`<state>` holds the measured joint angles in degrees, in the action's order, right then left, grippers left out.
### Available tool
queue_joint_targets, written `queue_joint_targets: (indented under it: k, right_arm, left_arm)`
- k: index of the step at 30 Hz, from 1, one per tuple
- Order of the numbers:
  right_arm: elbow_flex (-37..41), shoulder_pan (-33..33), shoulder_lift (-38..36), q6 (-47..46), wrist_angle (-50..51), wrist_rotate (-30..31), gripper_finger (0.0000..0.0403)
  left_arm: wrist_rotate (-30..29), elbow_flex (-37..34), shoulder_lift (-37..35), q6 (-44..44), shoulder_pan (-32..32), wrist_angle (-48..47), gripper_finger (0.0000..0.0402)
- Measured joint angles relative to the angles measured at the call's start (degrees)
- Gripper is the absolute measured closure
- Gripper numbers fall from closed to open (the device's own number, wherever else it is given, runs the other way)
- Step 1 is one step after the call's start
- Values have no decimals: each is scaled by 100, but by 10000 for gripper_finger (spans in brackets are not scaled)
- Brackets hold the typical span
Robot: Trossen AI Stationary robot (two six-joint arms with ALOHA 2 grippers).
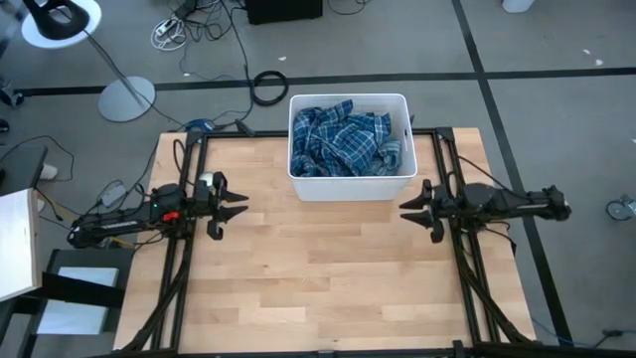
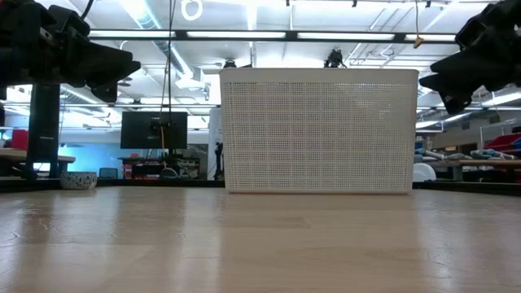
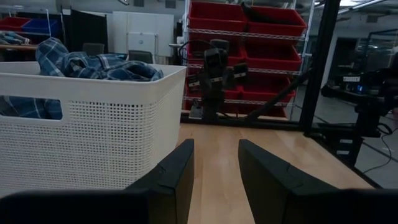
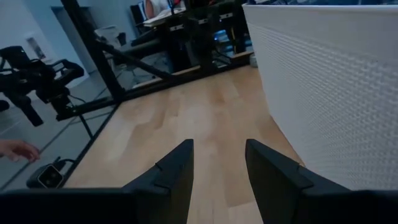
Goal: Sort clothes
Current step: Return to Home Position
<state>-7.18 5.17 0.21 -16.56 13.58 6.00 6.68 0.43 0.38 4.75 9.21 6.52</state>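
High view: crumpled plaid shirts (image 1: 343, 139) fill the rectangular white bin (image 1: 353, 187) at the wooden table's (image 1: 328, 268) far edge; left gripper (image 1: 241, 204) at the left edge, right gripper (image 1: 403, 211) at the right edge, both parted, empty; low view: finely perforated bin wall; left wrist view: plaid folds overtop the rim.

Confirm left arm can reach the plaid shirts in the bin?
Likely yes: the left gripper is open and empty beside the white bin, nothing between them. The plaid shirts are heaped at its open top, so it must go over the wall.
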Motion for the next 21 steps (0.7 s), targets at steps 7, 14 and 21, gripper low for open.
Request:
queue_joint_targets:
  k: [7, 14, 21]
  right_arm:
    - [0, -800, 0, 122, -46, -954, 257]
    - [304, -767, 0, 442, -928, -1036, 257]
    - [660, -522, 0, 411, -1458, -483, 257]
  left_arm:
    - [0, 0, -2, 1, 0, 0, 270]
    - [-1, 0, -1, 2, 0, -1, 270]
    - [-12, 0, -2, 4, 0, -7, 270]
